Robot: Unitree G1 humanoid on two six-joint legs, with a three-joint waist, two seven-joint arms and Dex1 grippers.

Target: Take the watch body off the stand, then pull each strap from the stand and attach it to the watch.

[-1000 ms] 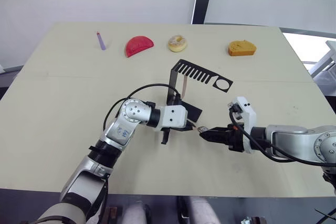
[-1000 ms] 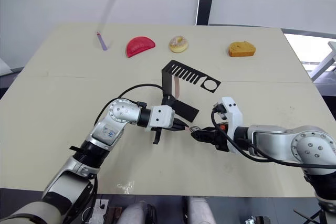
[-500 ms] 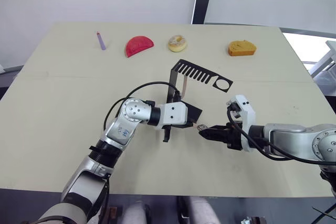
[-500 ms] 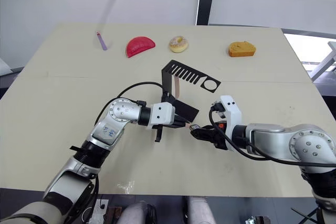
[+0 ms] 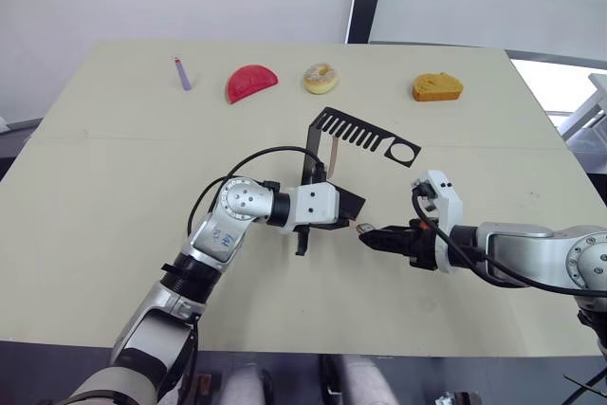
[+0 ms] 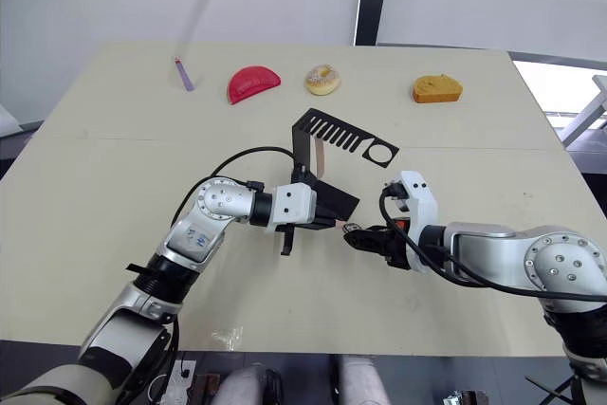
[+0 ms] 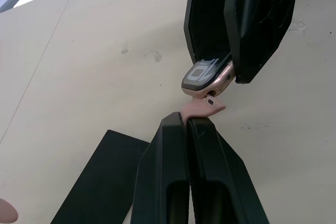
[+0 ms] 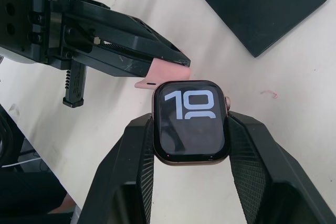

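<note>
Right claw grips the watch body; left claw, closed on a pink strap, meets it.

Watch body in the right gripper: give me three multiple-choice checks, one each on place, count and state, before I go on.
1. Where is the small square black watch body?
A. On the black bent sheet-metal stand
B. Between the right gripper's fingers
C. Lying on the table

2. How many pale pink straps hang on the stand?
A. None
B. One
C. Three

3. What is the left gripper doing?
A. Open above the stand
B. Shut on nothing
C. Shut on a pale pink strap

Answers:
1 B: the right wrist view shows the right gripper clamping the case on both sides.
2 B: a single strap hangs from the stand's slotted top arm.
3 C: the left wrist view shows the pink strap end pinched at its fingertips, next to the watch.
</note>
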